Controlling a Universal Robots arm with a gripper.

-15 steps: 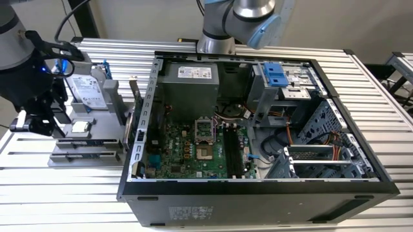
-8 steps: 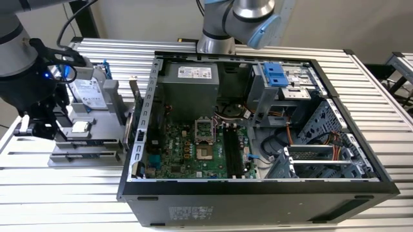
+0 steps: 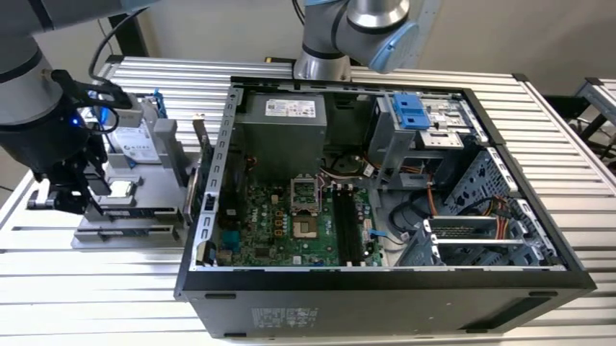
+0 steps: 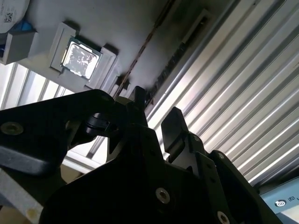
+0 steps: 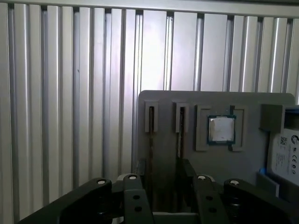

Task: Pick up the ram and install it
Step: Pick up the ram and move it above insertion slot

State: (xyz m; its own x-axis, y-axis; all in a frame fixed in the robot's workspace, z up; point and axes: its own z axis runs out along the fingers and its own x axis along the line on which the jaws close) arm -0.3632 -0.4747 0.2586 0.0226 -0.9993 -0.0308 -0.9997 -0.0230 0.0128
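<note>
Ram [image 5: 151,135] upright in grey holder [image 5: 163,100] slot on surface [image 5: 70,93], not yet lifted. Claw [image 5: 163,172] open, empty, hovering close above. Pickup and install into computer case [image 3: 385,306] both left.

1. Drive label [image 5: 285,156], white, on the drive [image 3: 133,140], near the gripper [image 5: 164,172]: round marks and fine print, not readable.
2. Code patch [image 4: 9,16], square, on a white label, apart from the gripper: not readable.
3. Supply label [image 3: 288,108], white, on the power supply [image 3: 284,140], well apart from the gripper: print too small.
4. Sticker [image 3: 284,317] on the case [image 3: 405,306] outer wall, well apart from the gripper: print too small.

No text can be read.
</note>
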